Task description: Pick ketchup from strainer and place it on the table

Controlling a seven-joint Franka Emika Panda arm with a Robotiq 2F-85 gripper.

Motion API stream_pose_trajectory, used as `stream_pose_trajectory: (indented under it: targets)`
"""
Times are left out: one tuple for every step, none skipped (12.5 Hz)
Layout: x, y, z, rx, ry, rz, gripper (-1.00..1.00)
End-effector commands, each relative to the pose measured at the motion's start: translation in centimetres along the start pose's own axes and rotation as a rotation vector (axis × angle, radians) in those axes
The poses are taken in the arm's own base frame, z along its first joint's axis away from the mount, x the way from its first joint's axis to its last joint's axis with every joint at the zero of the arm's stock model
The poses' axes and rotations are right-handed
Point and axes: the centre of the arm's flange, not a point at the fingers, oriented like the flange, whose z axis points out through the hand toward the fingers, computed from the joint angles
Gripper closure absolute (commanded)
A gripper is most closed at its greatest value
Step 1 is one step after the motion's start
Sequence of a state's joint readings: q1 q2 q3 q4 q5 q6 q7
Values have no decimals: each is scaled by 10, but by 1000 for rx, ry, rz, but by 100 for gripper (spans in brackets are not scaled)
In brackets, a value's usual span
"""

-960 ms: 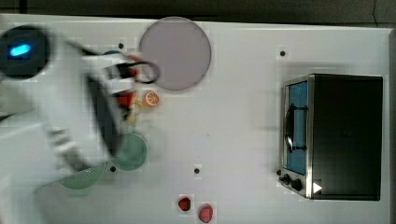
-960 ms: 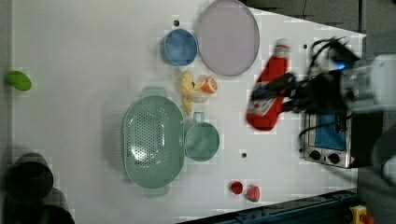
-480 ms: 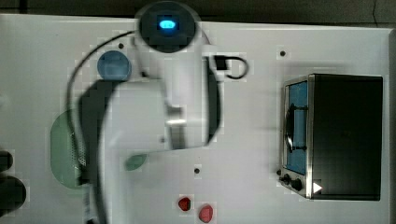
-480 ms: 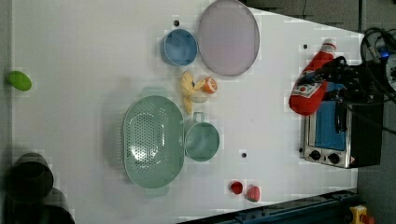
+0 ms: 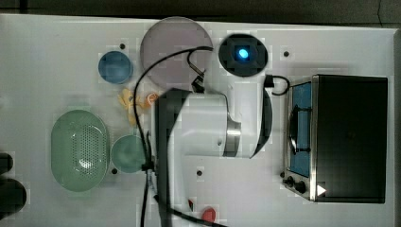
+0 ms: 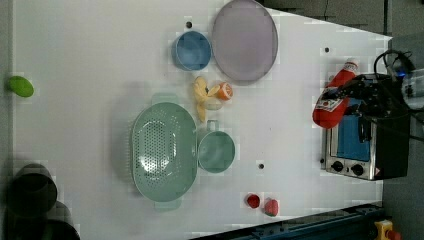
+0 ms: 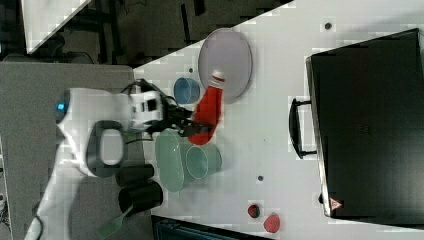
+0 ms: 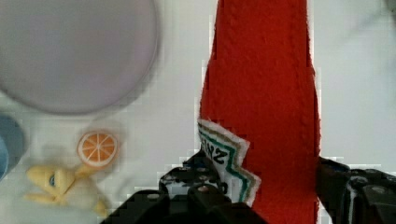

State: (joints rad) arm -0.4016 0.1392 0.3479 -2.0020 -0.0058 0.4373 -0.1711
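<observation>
My gripper (image 8: 266,198) is shut on the ketchup (image 8: 266,88), a red bottle with a white-and-dark label, near its base. In the left view the ketchup (image 6: 327,107) hangs tilted in the air, white cap up, in front of the oven, with the gripper (image 6: 346,95) at its side. The right view has the ketchup (image 7: 207,107) above the table (image 7: 280,100), held by the gripper (image 7: 192,129). The pale green strainer (image 6: 162,150) lies empty at the left view's centre left, and the strainer (image 5: 80,149) is far from the arm (image 5: 208,125), which hides the bottle in the top view.
A black toaster oven (image 5: 350,137) stands at the top view's right. A lilac plate (image 5: 175,47), a blue bowl (image 5: 115,67), a small green bowl (image 5: 127,153) and yellow and orange toy food (image 5: 137,101) lie near the strainer. Red toy fruit (image 6: 262,204) sits by the table's edge.
The arm has carried the ketchup toward the left view's right, from beside the plate to in front of the oven. In the top view the arm has swung right.
</observation>
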Motion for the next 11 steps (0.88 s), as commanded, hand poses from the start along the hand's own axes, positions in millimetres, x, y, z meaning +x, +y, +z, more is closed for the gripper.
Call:
stream_pose_trajectory:
  targets:
    - [-6, 17, 44, -3, 7, -49, -21]
    - [-9, 19, 63, 5, 13, -49, -21]
    - [-12, 20, 84, 11, 13, -52, -21]
    - [-15, 21, 103, 17, 11, -55, -21]
    - [-17, 22, 120, 21, 4, -55, -21]
    - [-18, 23, 134, 23, 2, -56, -21]
    - [-16, 27, 146, 14, 1, -65, -21]
    - [-15, 28, 155, 2, 9, -84, -27]
    - [-13, 29, 162, -13, 17, -105, -47]
    - [-12, 29, 164, -24, 26, -123, -69]
    - [-11, 28, 161, -22, 33, -124, -91]
